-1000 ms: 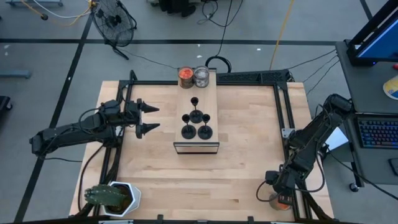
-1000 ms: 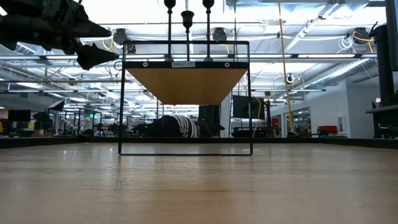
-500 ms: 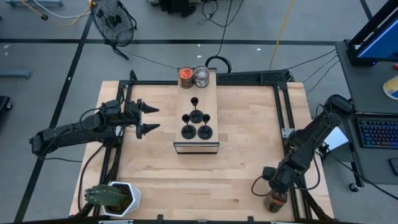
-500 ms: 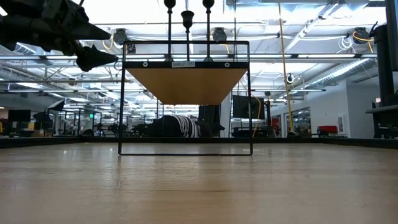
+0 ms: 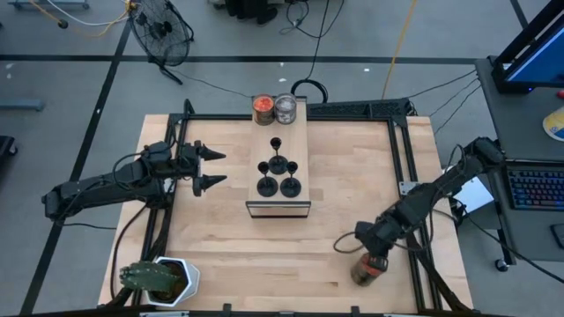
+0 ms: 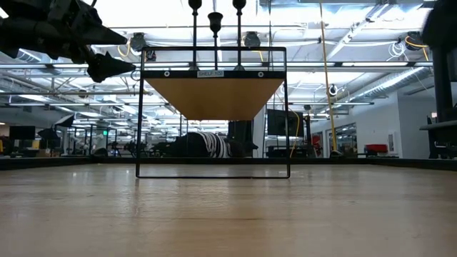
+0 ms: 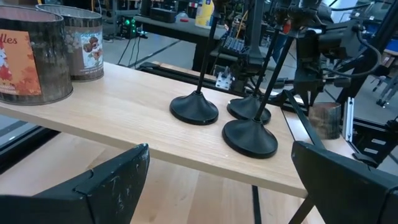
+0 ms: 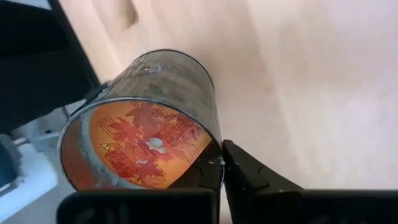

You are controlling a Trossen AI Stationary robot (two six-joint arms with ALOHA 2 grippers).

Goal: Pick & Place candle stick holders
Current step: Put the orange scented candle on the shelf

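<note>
Several black candle stick holders (image 5: 278, 172) stand on their round bases on the wooden top of a small shelf (image 5: 278, 208) at the table's middle; they also show in the left wrist view (image 7: 250, 137). My left gripper (image 5: 215, 168) is open and empty, level with the shelf top and to the left of it. My right gripper (image 5: 371, 254) is over the table's near right part, shut on a glass jar with an orange label (image 5: 367, 270). My right gripper holds the jar at the rim of its orange-labelled end (image 8: 210, 163), where the two fingers (image 8: 249, 180) meet it. The jar (image 8: 146, 118) lies tilted on its side in the hold, its round end toward the wrist camera. How the fingers grip the rim shows in the right wrist view.
An orange-filled jar (image 5: 263, 108) and a silvery jar (image 5: 285, 108) stand at the shelf's far end. A potted plant (image 5: 159, 280) sits at the near left corner. Bare wood (image 5: 335, 176) lies between the shelf and the right edge.
My right gripper has carried the jar from beside the table's right rail toward the left and a little toward the far edge, and the jar is still over the wood. The left arm and the holders have kept still.
</note>
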